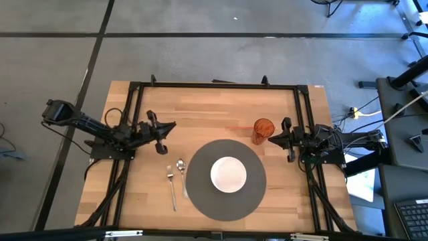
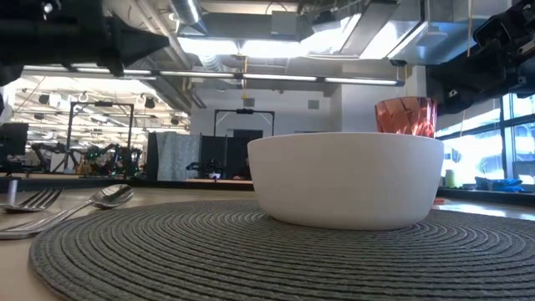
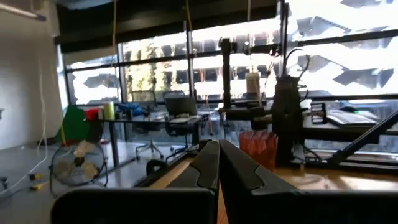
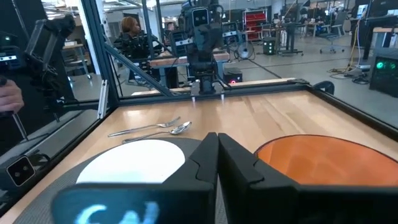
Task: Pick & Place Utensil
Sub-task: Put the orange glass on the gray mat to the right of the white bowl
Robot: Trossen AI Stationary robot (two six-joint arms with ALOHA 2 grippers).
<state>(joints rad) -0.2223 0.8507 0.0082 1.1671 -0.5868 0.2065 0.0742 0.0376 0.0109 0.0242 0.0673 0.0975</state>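
From the low camera, nearest me is the round grey woven placemat (image 2: 251,251), filling the foreground. The white bowl (image 2: 347,180) sits on it, roughly centred per the overhead view. Off the placemat's edge on the left arm's side I see the spoon (image 1: 181,173) and the fork (image 1: 171,186) lying side by side on the wooden table (image 1: 140,194), spoon closer to the placemat, neither touched by a gripper. Behind the bowl, the orange-red tumbler (image 1: 263,131) stands upright just beyond the placemat, on the right arm's side.

Left gripper (image 1: 171,125): above the table near its left side, pointing toward the centre, fingers pressed together, nothing between them. It is well apart from the utensils.

Right gripper (image 1: 270,140): just beside the tumbler, fingers likewise closed and empty; I cannot tell if the tips touch the tumbler.

Farthest: in the right wrist view a person (image 4: 132,34) is seated beyond the table.
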